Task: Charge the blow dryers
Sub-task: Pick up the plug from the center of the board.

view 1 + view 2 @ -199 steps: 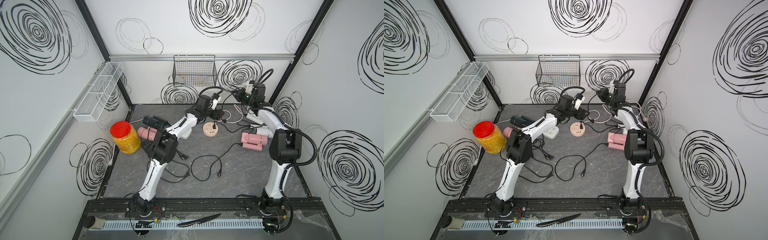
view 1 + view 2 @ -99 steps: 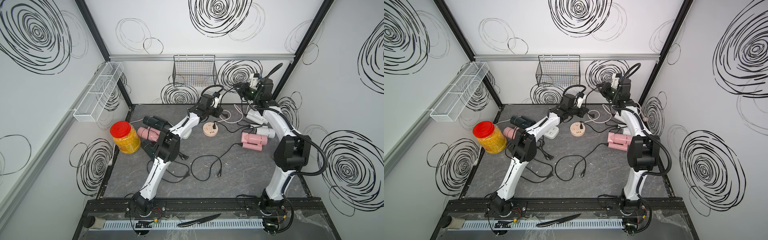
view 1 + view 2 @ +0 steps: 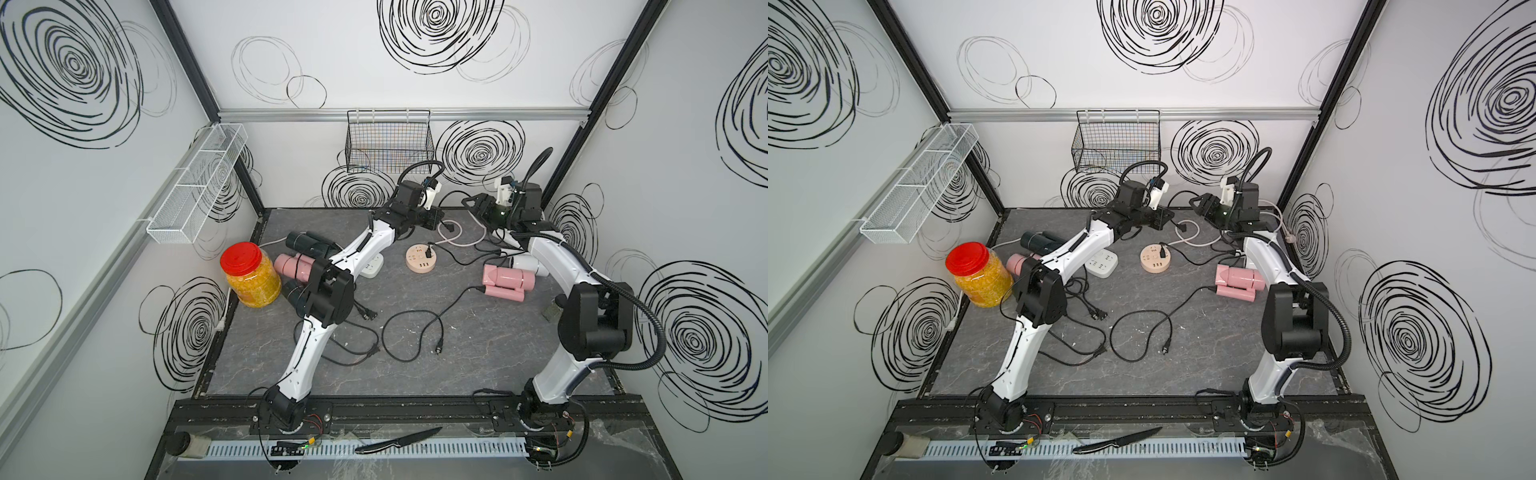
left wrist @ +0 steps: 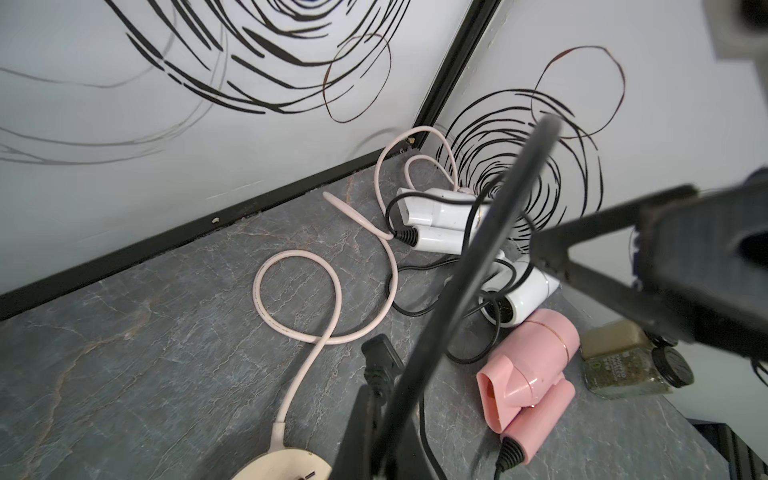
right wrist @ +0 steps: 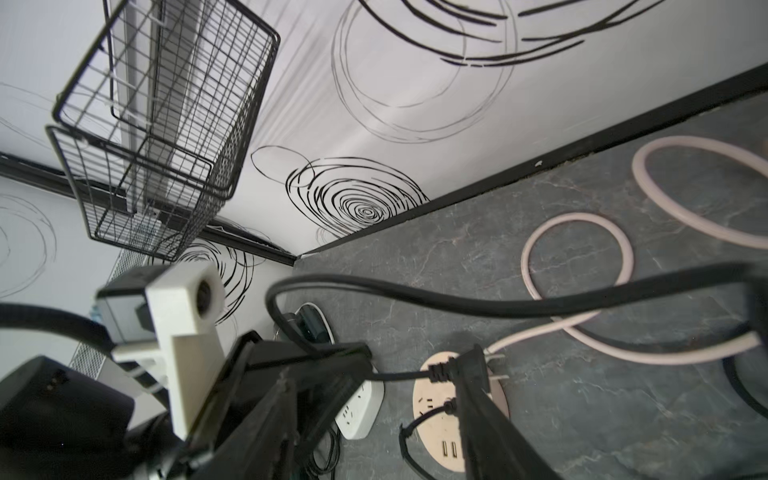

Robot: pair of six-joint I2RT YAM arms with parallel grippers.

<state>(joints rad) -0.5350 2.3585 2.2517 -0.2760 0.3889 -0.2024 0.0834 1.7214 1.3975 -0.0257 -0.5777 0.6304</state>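
My left gripper is shut on a black cord just behind its plug, held above the round beige socket hub. My right gripper stands open facing it, and the plug lies beside one of its fingers. Two dark blow dryers and a pink one lie by the left arm. At the right lie a pink dryer and two white ones.
A white power strip sits left of the hub. A red-lidded yellow jar, a spice jar, loose black cords, a pink cable, a back-wall wire basket and a knife are also here.
My left gripper has shut on the cord by its plug. My right gripper has opened, and it has moved away from the back wall.
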